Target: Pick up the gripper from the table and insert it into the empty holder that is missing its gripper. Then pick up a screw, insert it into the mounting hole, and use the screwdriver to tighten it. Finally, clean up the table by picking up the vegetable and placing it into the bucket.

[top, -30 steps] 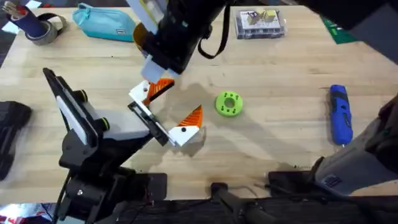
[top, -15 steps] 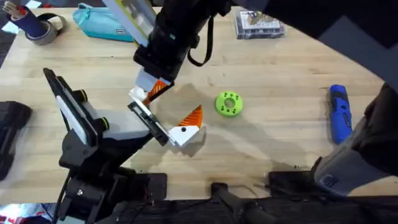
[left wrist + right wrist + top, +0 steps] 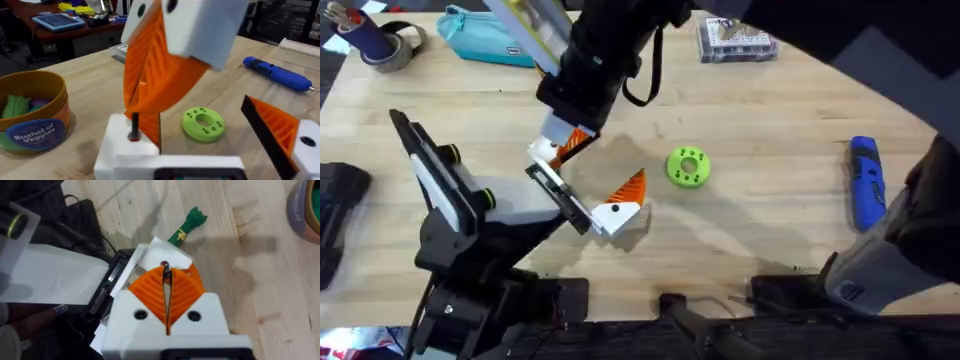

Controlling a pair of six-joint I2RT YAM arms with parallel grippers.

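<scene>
Pinching a screw (image 3: 167, 278) upright in the closed right claw (image 3: 167, 300), directly over the mounting hole (image 3: 134, 136). Lying well right on the tabletop (image 3: 770, 120): screwdriver (image 3: 866, 182), long axis running away from the bases, nearer the right arm. Left claw wide open.

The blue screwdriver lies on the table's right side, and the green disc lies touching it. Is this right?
One part is wrong. The screwdriver does lie on the right, but the green disc lies apart from it, near the middle, as the overhead view shows.
</scene>
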